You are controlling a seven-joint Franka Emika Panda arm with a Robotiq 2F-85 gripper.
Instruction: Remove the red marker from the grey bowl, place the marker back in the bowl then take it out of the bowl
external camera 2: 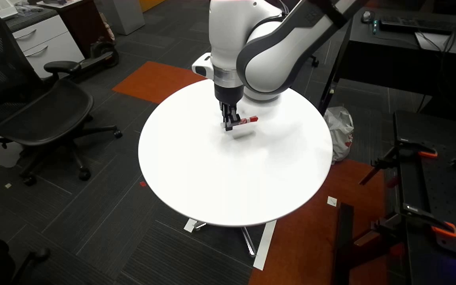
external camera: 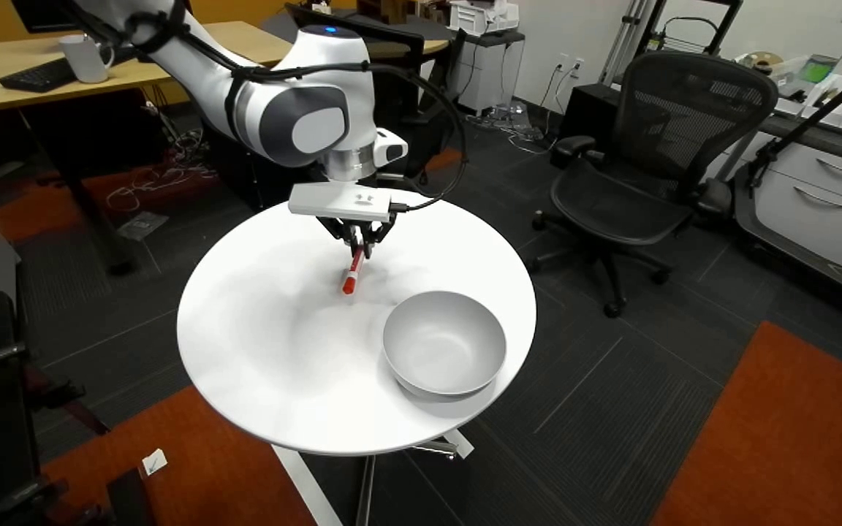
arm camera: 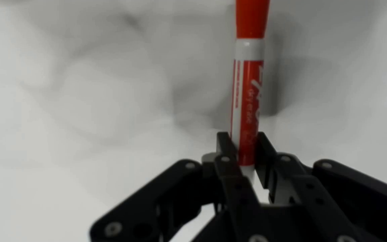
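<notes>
My gripper (external camera: 360, 247) is shut on the red marker (external camera: 354, 272), near its whitish end, and holds it a little above the white tabletop (external camera: 267, 394). In an exterior view the gripper (external camera 2: 231, 124) holds the marker (external camera 2: 247, 120) nearly level, with its shadow below. In the wrist view the marker (arm camera: 248, 94) sits between the fingertips (arm camera: 242, 144), its red cap pointing away from the gripper. The grey bowl (external camera: 444, 340) stands upright and empty. In an exterior view the bowl (external camera 2: 263, 97) is mostly hidden by the arm.
The round table's edge runs close beside the bowl. A black office chair (external camera: 629, 190) stands near the table. A desk with a white mug (external camera: 87, 58) is behind the arm. A black table with orange clamps (external camera 2: 443, 229) stands off to the side.
</notes>
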